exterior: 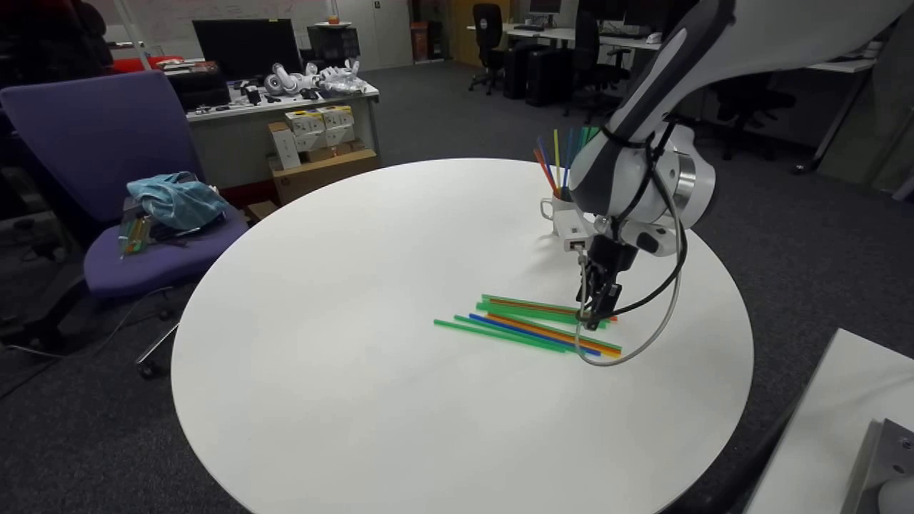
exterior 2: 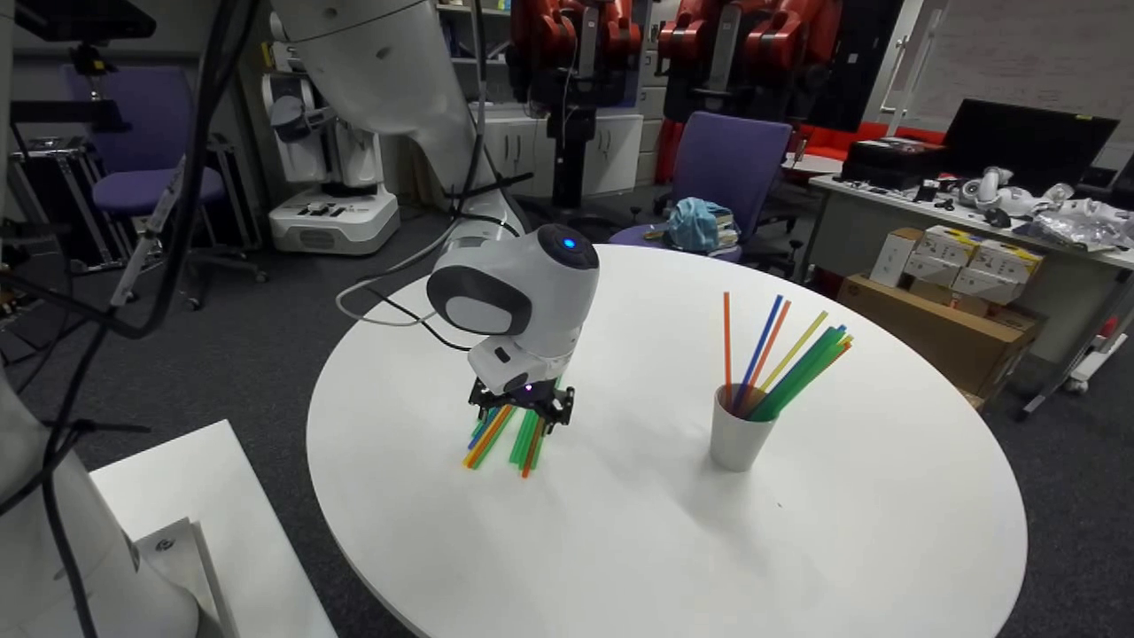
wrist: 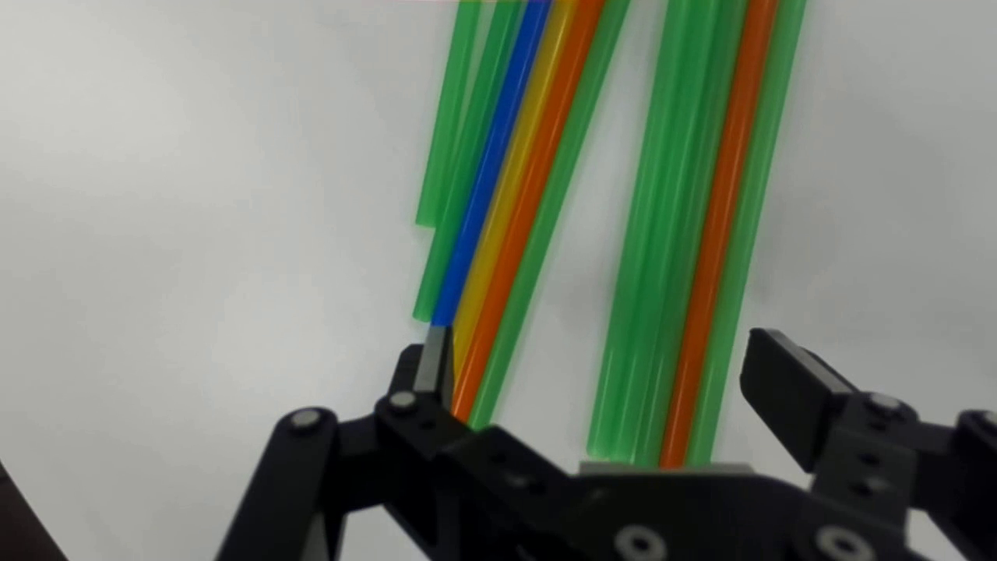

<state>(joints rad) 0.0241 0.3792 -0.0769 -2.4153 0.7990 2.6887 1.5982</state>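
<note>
Big round white table [exterior: 328,285] under the loose straws [exterior: 528,328]. Claw [wrist: 598,351] hangs right over those straws, jaws spread wide, nothing gripped. White mug [exterior 2: 737,445] stands well apart from them, other straws [exterior 2: 797,374] poking out. The loose ones lie flat in two rough bunches.

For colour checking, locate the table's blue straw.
In the wrist view's left bunch, the blue straw lies between a green straw and a yellow straw.
</note>
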